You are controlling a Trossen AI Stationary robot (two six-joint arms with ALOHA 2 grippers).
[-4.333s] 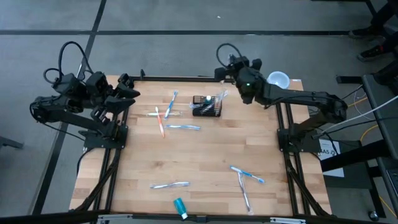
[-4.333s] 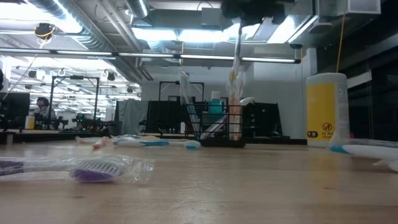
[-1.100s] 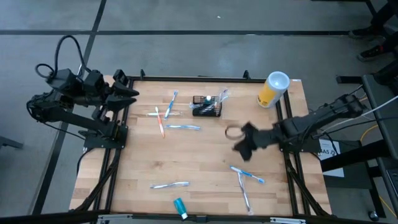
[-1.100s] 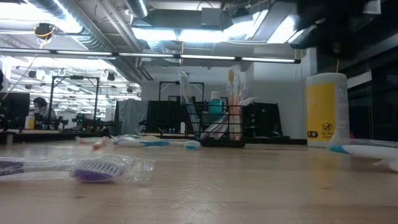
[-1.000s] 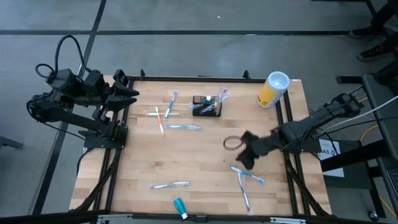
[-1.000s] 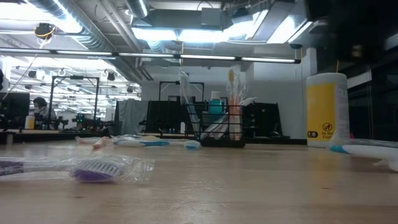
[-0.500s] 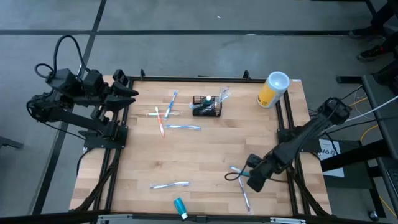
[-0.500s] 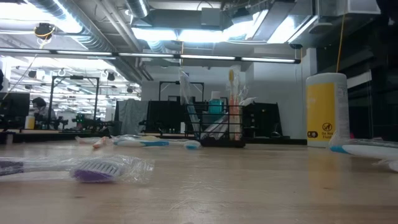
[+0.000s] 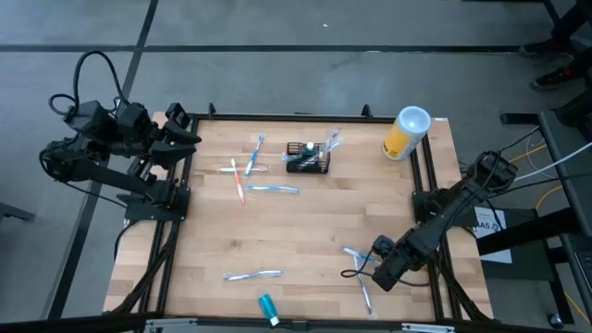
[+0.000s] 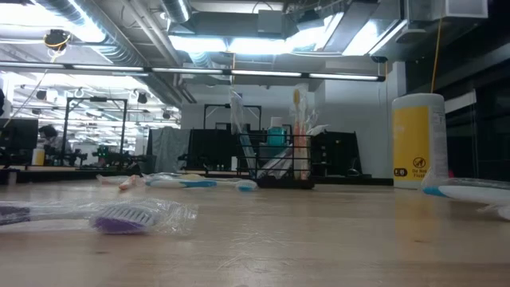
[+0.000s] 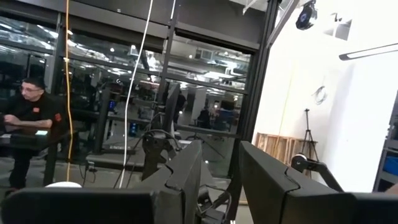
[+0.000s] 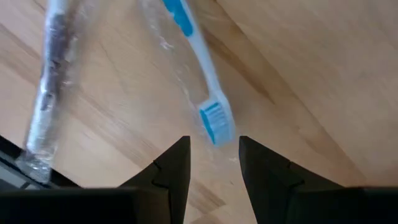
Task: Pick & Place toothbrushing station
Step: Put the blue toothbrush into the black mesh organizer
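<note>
Right gripper (image 12: 213, 163) low over wrapped blue toothbrush (image 12: 198, 65), jaws apart, empty — could pinch only slippery wrapper, dropping it. Left jaws parted, idle.

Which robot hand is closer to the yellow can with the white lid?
Right. The right gripper is low over the wrapped toothbrushes at the table's near right, on the same side as the yellow can. The left gripper waits at the far left edge, across the table from it.
</note>
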